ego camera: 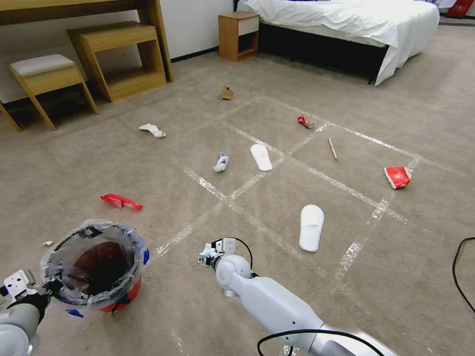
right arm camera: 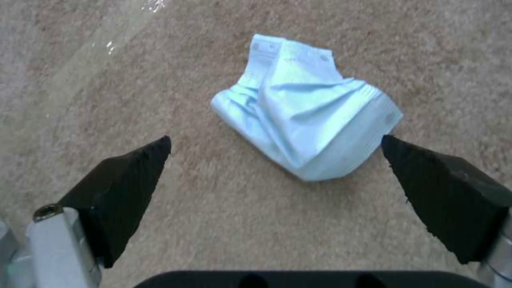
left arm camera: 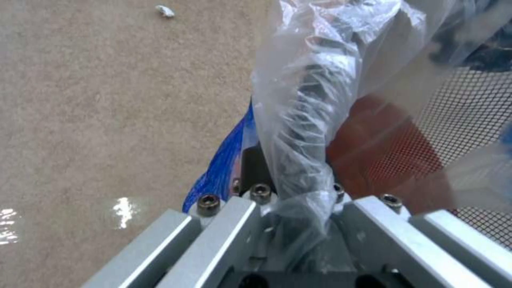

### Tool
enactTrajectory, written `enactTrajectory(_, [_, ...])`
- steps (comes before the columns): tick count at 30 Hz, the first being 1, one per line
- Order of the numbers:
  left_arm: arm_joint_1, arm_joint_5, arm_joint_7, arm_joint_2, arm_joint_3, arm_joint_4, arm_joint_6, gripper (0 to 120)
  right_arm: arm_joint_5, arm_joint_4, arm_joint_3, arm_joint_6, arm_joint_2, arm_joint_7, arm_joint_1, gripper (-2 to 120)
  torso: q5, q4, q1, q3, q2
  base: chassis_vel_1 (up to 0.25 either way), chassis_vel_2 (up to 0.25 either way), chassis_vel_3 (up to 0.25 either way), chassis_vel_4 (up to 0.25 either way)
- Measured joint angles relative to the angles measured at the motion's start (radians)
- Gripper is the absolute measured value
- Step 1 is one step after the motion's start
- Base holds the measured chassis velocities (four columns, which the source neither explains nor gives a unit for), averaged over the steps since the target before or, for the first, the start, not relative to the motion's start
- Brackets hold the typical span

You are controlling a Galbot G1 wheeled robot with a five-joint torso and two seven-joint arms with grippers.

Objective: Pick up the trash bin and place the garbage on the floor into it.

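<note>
Red bin (ego camera: 96, 267), at seven o'clock in the head view, hangs by its bag-lined rim, clamped in the left gripper (ego camera: 47, 287). The right gripper (right arm camera: 275, 156) hovers with fingers (right arm camera: 123, 176) apart over a pale blue wad (right arm camera: 309, 120) on the carpet (ego camera: 277, 198). Slippers (ego camera: 311, 227), can (ego camera: 305, 121), wrappers (ego camera: 120, 201) and stick (ego camera: 333, 148) seem left to collect.

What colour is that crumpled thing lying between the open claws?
Pale blue, a crumpled wad on the beige carpet; the right wrist view shows it best.
</note>
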State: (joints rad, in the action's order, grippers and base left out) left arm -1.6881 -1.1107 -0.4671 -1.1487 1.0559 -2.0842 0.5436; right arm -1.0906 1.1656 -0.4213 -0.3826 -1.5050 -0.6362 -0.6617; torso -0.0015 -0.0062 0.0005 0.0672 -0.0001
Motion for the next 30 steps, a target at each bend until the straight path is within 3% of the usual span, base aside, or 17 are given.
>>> enactTrajectory(23, [-0.023, 0.011, 0.012, -0.010, 0.002, -0.024, -0.021, 1, 0.096, -0.169, -0.047, 0.076, -0.061, 0.097, 0.030, 99, 0.0001, 0.0000, 0.000, 0.000, 0.000, 0.000, 0.000, 0.000, 0.000])
enactTrajectory(30, [-0.028, 0.021, 0.021, -0.016, 0.004, -0.022, -0.032, 1, 0.120, -0.217, -0.048, 0.101, -0.076, 0.131, 0.034, 78, 0.0001, 0.0000, 0.000, 0.000, 0.000, 0.000, 0.000, 0.000, 0.000])
